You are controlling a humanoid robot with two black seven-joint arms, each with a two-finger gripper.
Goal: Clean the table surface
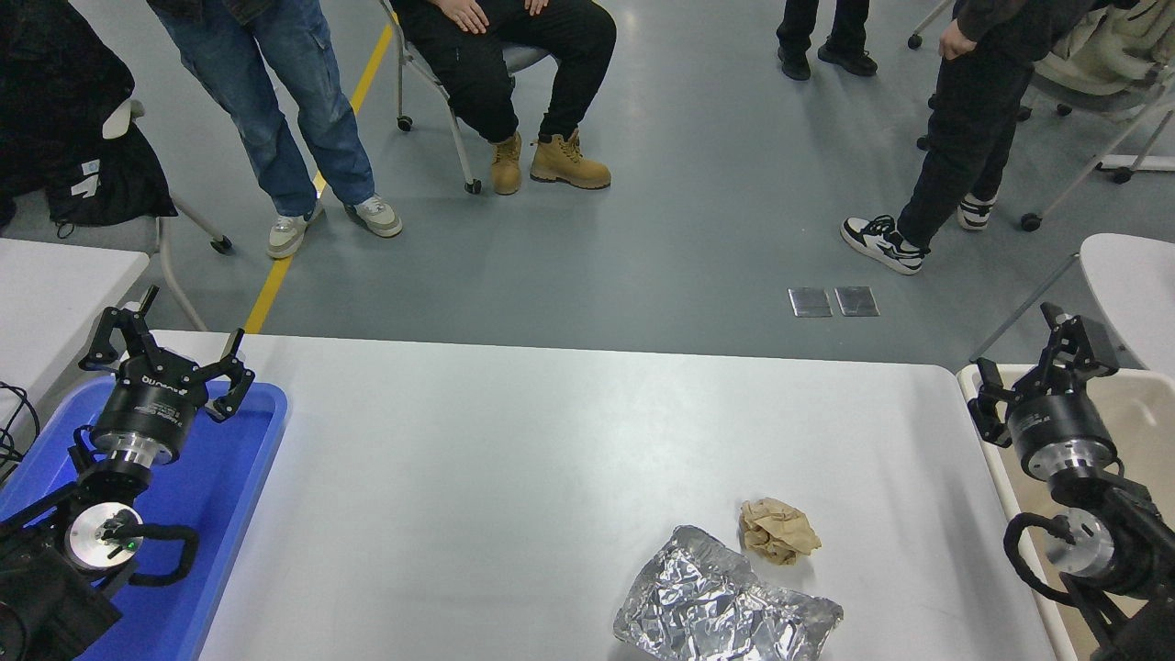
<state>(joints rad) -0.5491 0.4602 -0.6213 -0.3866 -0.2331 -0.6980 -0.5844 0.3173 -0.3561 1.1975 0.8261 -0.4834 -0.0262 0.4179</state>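
The table surface (514,459) is a wide glossy white top. On its near right part lie a crumpled sheet of aluminium foil (725,606) and, touching its far edge, a crumpled brown paper ball (778,531). My right gripper (1037,363) hangs open and empty over the far corner of the beige bin, right of the table's edge and well beyond the paper ball. The left gripper (165,344) is parked open over the blue tray at the lower left.
A blue plastic tray (229,487) sits at the table's left end. A beige bin (1129,441) stands against the table's right edge. Several people stand or sit on the grey floor beyond the far side. Smaller white tabletops (55,285) show at both edges.
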